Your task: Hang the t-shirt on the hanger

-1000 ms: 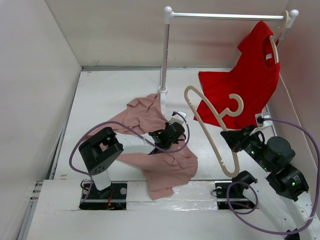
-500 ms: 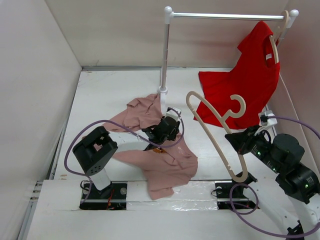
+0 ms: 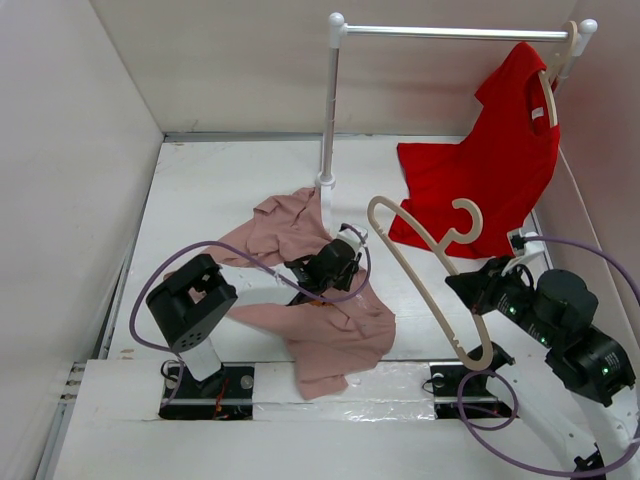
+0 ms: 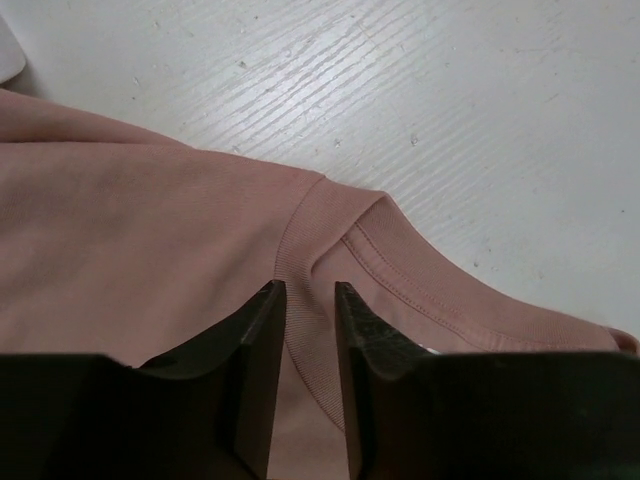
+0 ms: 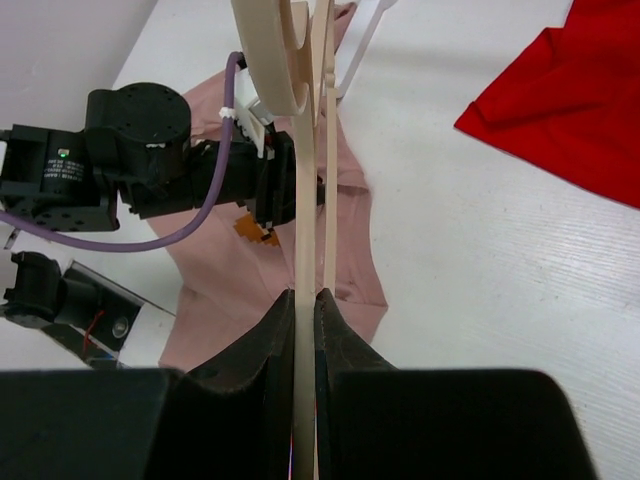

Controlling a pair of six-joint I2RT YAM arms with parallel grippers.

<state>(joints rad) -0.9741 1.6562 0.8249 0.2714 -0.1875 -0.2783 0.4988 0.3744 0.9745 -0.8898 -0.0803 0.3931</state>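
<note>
Left pincer (image 4: 305, 300) is down on the t-shirt (image 3: 320, 320), which lies crumpled on the counter (image 3: 220, 180) near the middle, just in front of the rack post (image 3: 327, 120). In the left wrist view its fingers (image 4: 255, 330) stand narrowly parted astride the ribbed collar (image 4: 400, 270). The cloth under them looks flat, with the collar running into the gap, so I read this pincer as closing on it. Likely reason for the spot: the neck opening is where the hanger has to enter, so the collar is the edge to lift. Right pincer (image 5: 305, 297) is clenched on the hanger (image 5: 306, 250) by one slim arm and holds it off the counter to the right of the shirt, hook (image 3: 468, 213) uppermost and away from the bases. The free shoulder leans toward the shirt, probably ready to feed in. The orange print (image 5: 248, 228) faces up. The red shirt (image 3: 500, 170) hangs from the rail (image 3: 450, 32) at far right, apart from the work. Judgement: neck not yet opened, threading not begun.
</note>
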